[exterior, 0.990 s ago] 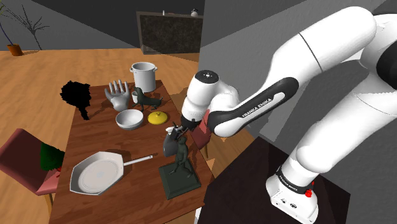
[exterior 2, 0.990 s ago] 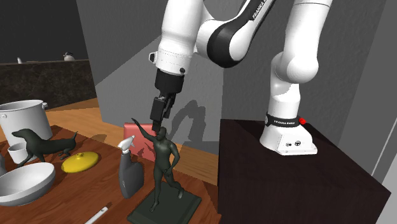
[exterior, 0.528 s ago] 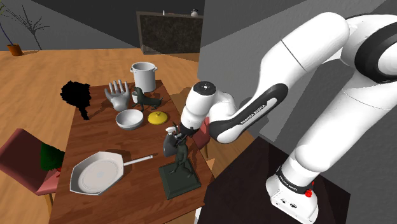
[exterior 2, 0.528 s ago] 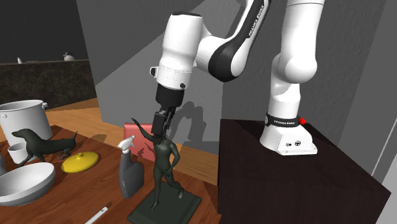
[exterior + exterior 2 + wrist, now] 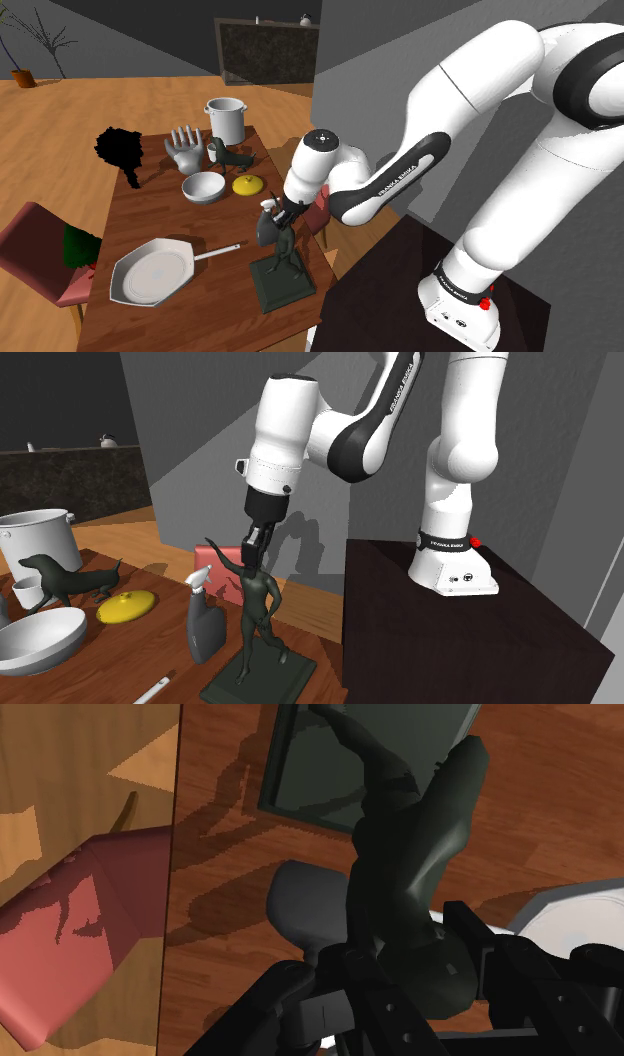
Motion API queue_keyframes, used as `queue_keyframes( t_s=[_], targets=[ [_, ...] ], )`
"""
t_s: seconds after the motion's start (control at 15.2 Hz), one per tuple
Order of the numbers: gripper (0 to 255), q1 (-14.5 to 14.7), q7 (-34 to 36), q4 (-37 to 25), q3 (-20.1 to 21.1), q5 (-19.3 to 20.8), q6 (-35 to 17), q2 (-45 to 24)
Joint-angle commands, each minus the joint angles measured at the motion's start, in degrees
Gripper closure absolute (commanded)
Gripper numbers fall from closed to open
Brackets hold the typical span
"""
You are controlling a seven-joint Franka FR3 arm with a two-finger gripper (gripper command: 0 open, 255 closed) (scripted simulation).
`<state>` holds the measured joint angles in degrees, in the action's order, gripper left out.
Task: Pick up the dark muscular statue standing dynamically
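My fingers [image 5: 500, 974] are clenched on the head of the dark statue [image 5: 283, 250], which stands in the lower middle of the shoulder view (a small, round place to hold). Beyond the head the body leans down to its flat green base [image 5: 310, 764], resting on the table [image 5: 150, 210] near the edge. I think the head may slip, or the figure may swing under the base's weight when lifted. It could then knock the grey spray bottle [image 5: 300, 899] just beside it.
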<state>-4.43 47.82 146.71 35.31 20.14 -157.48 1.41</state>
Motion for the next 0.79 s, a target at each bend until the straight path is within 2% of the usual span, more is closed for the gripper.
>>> queue_keyframes(
  t_s=[0.0, 0.2, 0.46, 0.73],
  targets=[
    [255, -0.01, 0.01, 0.02, -0.01, 0.01, 0.0, -0.06],
    [255, 0.01, -0.05, 0.03, 0.0, -0.08, 0.03, 0.0],
    [255, 1.09, -5.18, -0.21, -0.23, -6.59, 2.74, 3.56],
    [255, 2.47, -9.03, -0.85, -1.1, -11.38, 5.8, 6.74]
  ],
)
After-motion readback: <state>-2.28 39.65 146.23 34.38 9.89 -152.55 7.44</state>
